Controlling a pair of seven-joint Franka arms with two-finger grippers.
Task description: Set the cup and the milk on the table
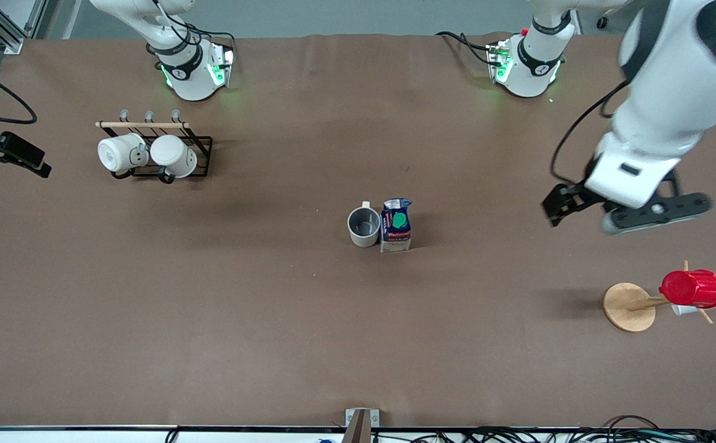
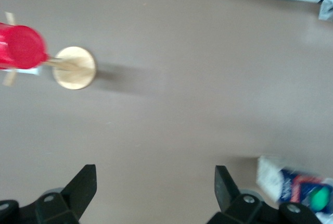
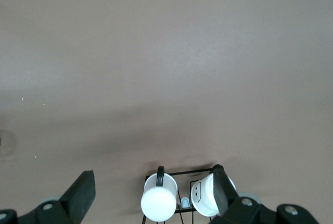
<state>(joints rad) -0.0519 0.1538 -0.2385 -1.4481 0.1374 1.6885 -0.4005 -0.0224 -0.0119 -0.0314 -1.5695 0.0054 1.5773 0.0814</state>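
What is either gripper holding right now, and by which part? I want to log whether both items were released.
Nothing is held. The left gripper and right gripper are open and empty; the cup and milk stand on the table.

Left claw (image 2: 155, 193) and right claw (image 3: 152, 195) both aloft, fingers spread, empty.

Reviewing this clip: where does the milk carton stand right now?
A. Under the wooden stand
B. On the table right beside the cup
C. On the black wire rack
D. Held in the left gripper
B: the milk stands upright on the brown table right beside the cup, mid-table, while the left gripper is open and empty.
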